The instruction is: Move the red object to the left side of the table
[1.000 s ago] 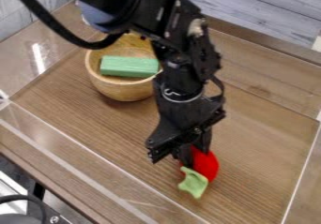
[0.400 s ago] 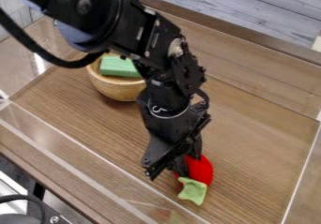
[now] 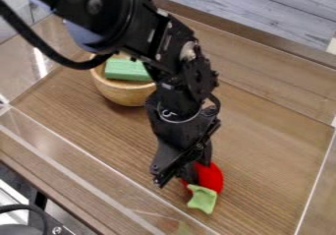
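- One view, from the camera above the near corner, took in the whole scene.
- Black gripper (image 3: 188, 172) pointed straight down at the table (image 3: 276, 131), its fingers (image 3: 172, 170) drawn close together and clamped on the red object (image 3: 209, 178).
- Red object lay low at the fingertips, just to their right and toward the camera, with most of its red body showing beside the right finger.
- Its light green cap (image 3: 201, 201) stuck out below and in front of the fingers, toward the near clear wall (image 3: 79, 170); whether it touched the wood could not be told.
- Wooden bowl (image 3: 122, 88) stood well apart from the fingers, up and to their left, partly hidden by the black arm (image 3: 164, 57).
- Green block (image 3: 126, 70) rested inside that bowl, farther from the fingers than the bowl's near rim.
- Bare wood-grain surface spread to the left and right of the fingers.
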You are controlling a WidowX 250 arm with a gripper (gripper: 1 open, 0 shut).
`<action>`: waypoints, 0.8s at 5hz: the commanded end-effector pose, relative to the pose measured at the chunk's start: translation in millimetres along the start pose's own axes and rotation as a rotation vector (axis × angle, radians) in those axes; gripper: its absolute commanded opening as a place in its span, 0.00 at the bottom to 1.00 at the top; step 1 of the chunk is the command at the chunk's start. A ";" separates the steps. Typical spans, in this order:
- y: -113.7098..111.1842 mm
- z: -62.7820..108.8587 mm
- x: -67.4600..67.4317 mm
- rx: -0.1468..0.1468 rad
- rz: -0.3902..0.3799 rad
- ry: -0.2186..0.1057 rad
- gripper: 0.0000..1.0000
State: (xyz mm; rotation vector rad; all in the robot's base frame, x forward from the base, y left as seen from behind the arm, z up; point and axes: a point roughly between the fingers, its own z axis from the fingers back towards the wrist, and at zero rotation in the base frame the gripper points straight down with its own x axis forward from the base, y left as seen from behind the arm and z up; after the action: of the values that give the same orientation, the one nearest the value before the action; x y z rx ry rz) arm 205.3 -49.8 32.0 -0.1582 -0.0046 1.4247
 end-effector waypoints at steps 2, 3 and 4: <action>-12.3 -1.5 -1.0 -0.034 0.063 -0.036 0.00; -20.6 10.2 -4.2 -0.042 0.050 -0.006 0.00; -28.7 22.7 -6.6 -0.054 0.037 0.022 0.00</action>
State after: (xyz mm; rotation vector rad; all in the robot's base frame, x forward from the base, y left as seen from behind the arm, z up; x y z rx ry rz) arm 220.7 -57.5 45.9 -0.1736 0.0141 1.4642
